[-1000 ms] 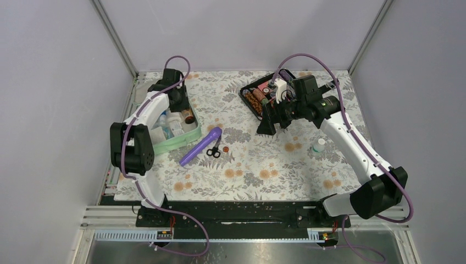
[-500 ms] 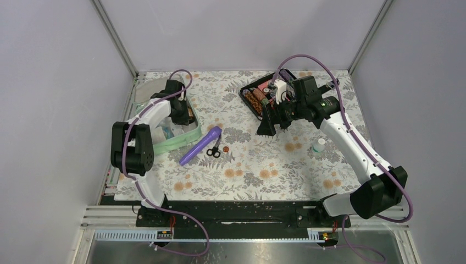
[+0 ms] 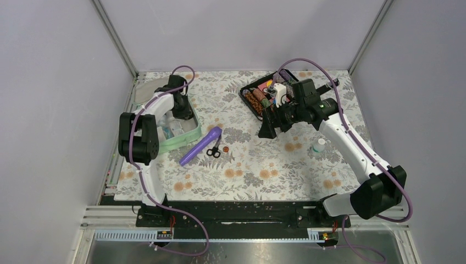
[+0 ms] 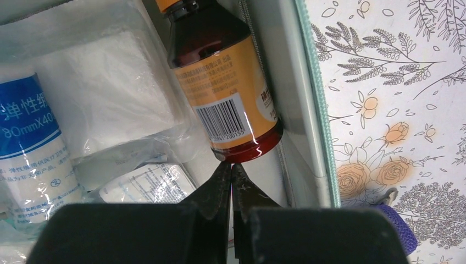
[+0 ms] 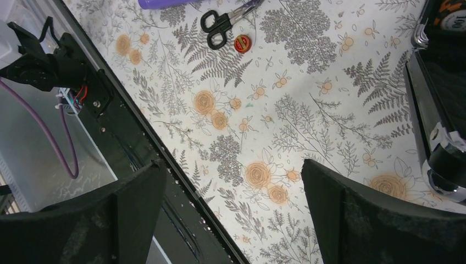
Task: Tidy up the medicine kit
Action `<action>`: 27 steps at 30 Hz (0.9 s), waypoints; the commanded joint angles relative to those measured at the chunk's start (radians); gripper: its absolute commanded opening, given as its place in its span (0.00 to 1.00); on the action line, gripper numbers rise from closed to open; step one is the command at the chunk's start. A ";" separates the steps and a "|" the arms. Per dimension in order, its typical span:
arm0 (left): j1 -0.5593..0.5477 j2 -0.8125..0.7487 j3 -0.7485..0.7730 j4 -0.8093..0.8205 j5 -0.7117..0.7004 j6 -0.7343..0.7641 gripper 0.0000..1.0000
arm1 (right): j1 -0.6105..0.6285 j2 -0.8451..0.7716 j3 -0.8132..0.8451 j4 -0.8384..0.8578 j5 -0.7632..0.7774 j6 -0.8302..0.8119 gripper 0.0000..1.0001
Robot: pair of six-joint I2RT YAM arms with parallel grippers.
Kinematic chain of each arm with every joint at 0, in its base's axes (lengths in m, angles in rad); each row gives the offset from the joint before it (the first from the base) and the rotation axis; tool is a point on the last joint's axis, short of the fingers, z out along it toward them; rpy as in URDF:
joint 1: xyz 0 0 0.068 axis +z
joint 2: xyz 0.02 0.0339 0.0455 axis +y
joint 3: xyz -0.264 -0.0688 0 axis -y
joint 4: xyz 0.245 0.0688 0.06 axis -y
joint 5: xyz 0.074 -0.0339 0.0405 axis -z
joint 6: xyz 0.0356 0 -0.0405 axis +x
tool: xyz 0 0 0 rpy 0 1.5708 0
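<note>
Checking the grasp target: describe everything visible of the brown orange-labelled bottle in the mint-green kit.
Dark brown glossy bottle, glass or plastic, with an orange label carrying a barcode and small print. An orange band rings its neck; the cap is cut off. It appears to lie on its side inside the pale mint-green plastic medicine kit, along one wall, beside a white wrapped gauze pack. The shut left end effector points at its base; contact is unclear.

Open mint-green medicine kit (image 3: 177,139), left side
</note>
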 commanded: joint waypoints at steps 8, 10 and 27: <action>0.051 -0.189 -0.041 -0.068 0.243 0.088 0.41 | -0.038 -0.139 -0.053 -0.116 0.251 -0.136 1.00; 0.064 -0.232 -0.055 -0.061 0.283 0.097 0.47 | -0.067 -0.176 -0.082 -0.134 0.344 -0.169 0.99; -0.059 -0.642 -0.343 0.534 0.397 -0.222 0.86 | -0.528 -0.200 -0.236 -0.176 0.515 -0.232 0.81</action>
